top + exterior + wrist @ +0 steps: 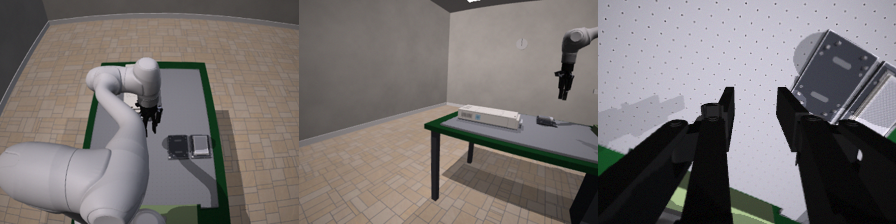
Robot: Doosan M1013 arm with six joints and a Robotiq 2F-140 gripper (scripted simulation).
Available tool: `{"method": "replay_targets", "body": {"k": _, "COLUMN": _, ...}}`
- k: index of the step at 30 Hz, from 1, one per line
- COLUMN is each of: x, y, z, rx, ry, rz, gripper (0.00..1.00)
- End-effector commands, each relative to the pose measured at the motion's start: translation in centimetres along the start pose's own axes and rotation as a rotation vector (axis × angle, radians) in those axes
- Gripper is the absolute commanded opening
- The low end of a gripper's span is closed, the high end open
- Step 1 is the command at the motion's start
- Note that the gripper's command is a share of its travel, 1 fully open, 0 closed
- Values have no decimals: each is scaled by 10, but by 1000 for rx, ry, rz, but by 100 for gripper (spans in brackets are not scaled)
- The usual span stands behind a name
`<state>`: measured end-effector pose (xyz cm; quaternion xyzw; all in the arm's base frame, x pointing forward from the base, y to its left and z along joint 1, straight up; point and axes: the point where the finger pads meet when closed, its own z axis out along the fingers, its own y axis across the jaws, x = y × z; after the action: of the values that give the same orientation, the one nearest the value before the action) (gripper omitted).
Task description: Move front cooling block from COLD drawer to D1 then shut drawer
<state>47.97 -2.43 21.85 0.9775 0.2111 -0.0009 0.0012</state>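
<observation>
- Above the bench point(184, 93) point(431, 126) point(698, 50), the pincer point(151, 134) point(562, 99) point(755, 101) is held high, pointed downward; its fingers are parted partway, with nothing grasped between them.
- Beyond it, the white cooler COLD point(130, 101) point(489, 117) is set lengthwise, its handle point(521, 123) faced toward the open deck, presumably so that the drawer can be drawn out that way.
- No front cooling block is seen; it is judged to be housed inside COLD, whose drawer looks shut. The lamp's state cannot be told.
- Deck slot D1 point(178, 146) point(547, 124) point(830, 75) is left unfilled, as is needed for the block to be seated flat.
- Beside it, D2 point(192, 155) is occupied by a pale plate-like item point(201, 144) point(547, 118) point(884, 106), so it should be avoided.
- Next, the handle must likely be reached; a gentle pull is advised, lest loose tubes be jolted.
</observation>
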Motion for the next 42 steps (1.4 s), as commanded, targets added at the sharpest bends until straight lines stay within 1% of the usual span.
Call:
{"method": "replay_targets", "body": {"k": 1, "x": 0, "y": 0, "z": -1, "rx": 4, "ry": 3, "rz": -111, "gripper": 34}}
{"method": "replay_targets", "body": {"k": 11, "x": 0, "y": 0, "z": -1, "rx": 3, "ry": 4, "rz": -378, "gripper": 34}}
{"method": "replay_targets", "body": {"k": 13, "x": 0, "y": 0, "z": -1, "rx": 3, "ry": 4, "rz": -378, "gripper": 34}}
{"method": "replay_targets", "body": {"k": 28, "x": 0, "y": 0, "z": -1, "rx": 2, "ry": 5, "rz": -778, "gripper": 34}}
{"method": "replay_targets", "body": {"k": 30, "x": 0, "y": 0, "z": -1, "rx": 2, "ry": 5, "rz": -778, "gripper": 34}}
{"method": "replay_targets", "body": {"k": 42, "x": 0, "y": 0, "z": -1, "rx": 2, "ry": 5, "rz": -1098, "gripper": 34}}
